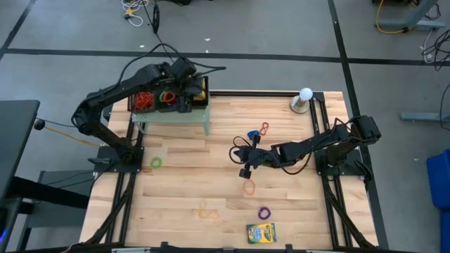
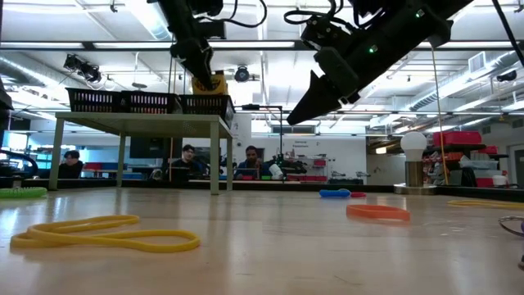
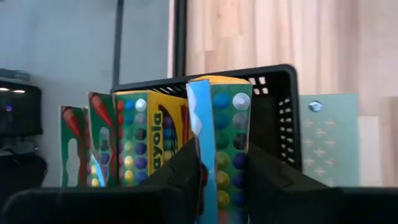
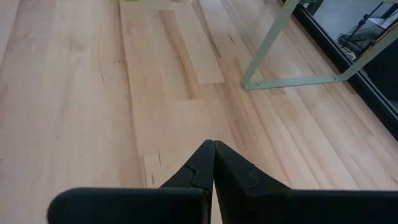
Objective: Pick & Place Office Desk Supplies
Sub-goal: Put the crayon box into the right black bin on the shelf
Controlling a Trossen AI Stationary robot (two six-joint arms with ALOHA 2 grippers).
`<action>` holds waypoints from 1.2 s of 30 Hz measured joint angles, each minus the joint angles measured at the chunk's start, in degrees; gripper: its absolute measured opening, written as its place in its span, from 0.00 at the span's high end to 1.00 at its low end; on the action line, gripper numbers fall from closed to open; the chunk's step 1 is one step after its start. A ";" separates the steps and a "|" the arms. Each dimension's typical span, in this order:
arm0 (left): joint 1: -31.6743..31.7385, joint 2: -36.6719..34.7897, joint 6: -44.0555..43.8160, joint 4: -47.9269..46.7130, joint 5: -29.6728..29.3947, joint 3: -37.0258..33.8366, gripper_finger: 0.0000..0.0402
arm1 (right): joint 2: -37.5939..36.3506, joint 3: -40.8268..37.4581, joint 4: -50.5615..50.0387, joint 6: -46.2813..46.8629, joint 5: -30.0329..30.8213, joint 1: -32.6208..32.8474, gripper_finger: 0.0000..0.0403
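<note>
Left wrist view: crayon box (image 3: 217, 134) stands between left gripper (image 3: 221, 180) fingers.

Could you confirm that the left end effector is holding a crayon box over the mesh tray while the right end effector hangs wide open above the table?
Not quite: the right end effector is shut, fingertips touching, as the right wrist view shows. The left end effector does grip a crayon box over the mesh tray.
</note>
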 joint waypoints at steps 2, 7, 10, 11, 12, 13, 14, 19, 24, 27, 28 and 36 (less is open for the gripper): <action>0.00 0.00 0.06 1.34 -1.30 -0.63 0.71 | 0.00 0.00 -0.02 0.14 -0.25 -0.04 0.96; 0.00 0.00 -0.03 3.12 -2.88 -0.95 0.60 | 0.00 0.00 0.00 0.28 -0.30 -0.02 0.96; -0.48 0.00 -0.13 4.49 -4.37 -0.95 0.56 | 0.00 0.00 0.00 0.30 -0.30 -0.02 0.96; -0.63 0.00 0.02 4.89 -5.10 -0.95 0.54 | 0.00 0.00 0.00 0.33 -0.30 -0.02 0.96; -0.88 0.00 0.29 5.19 -5.88 -0.95 0.53 | 0.00 0.00 0.00 0.35 -0.29 -0.02 0.96; -1.08 0.00 0.69 5.44 -6.81 -0.95 0.53 | 0.00 0.00 0.00 0.34 -0.28 -0.02 0.96; -1.31 0.00 1.01 5.72 -7.76 -0.95 0.52 | 0.00 0.00 0.00 0.35 -0.29 -0.02 0.96; -2.59 -0.49 2.78 7.62 -13.03 -0.95 0.51 | 0.00 0.00 0.00 0.39 -0.28 -0.02 0.96; -4.40 -2.34 3.35 7.95 -18.55 -0.27 0.52 | 0.00 0.00 0.04 0.48 -0.27 -0.02 0.96; -6.48 -3.76 -0.51 7.80 -23.06 1.22 0.55 | 0.00 0.00 0.11 0.43 -0.28 -0.25 0.96; -7.30 -4.45 -3.01 7.78 -24.85 1.66 0.57 | 0.00 0.00 0.15 0.47 -0.26 -0.41 0.96; -16.45 -7.29 -23.39 2.30 -19.01 0.45 0.88 | 0.00 0.00 0.26 1.07 -0.14 -1.26 0.96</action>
